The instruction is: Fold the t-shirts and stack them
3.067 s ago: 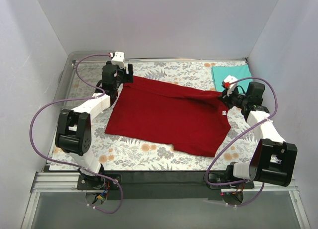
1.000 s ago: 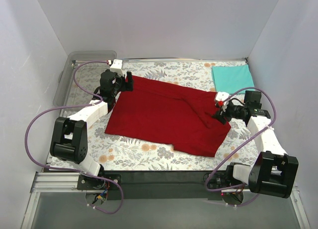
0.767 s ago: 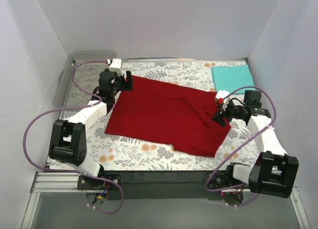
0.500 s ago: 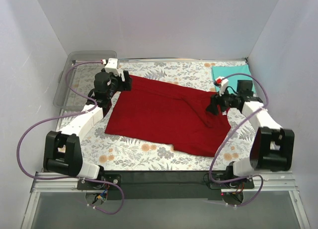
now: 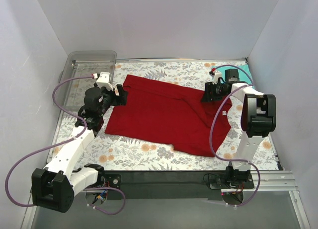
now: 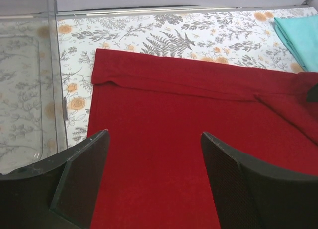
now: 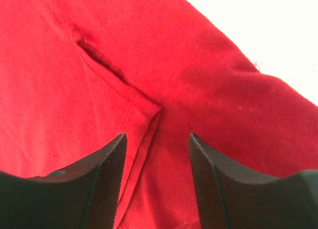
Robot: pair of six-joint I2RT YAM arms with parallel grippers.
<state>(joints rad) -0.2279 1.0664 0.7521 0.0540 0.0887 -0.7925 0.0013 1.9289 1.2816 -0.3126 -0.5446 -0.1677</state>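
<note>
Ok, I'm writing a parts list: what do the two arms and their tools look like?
Left arm and right arm: white links, black joint housings, a looping purple cable each. Left tool and right tool: two black fingers; mesh texture shows on the left's.

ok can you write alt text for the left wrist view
A deep red t-shirt lies spread on a floral-patterned table, filling most of the view, with the open left fingers black in the foreground. A clear plastic bin sits at the left edge, and a corner of a teal t-shirt shows at the far right.
</note>
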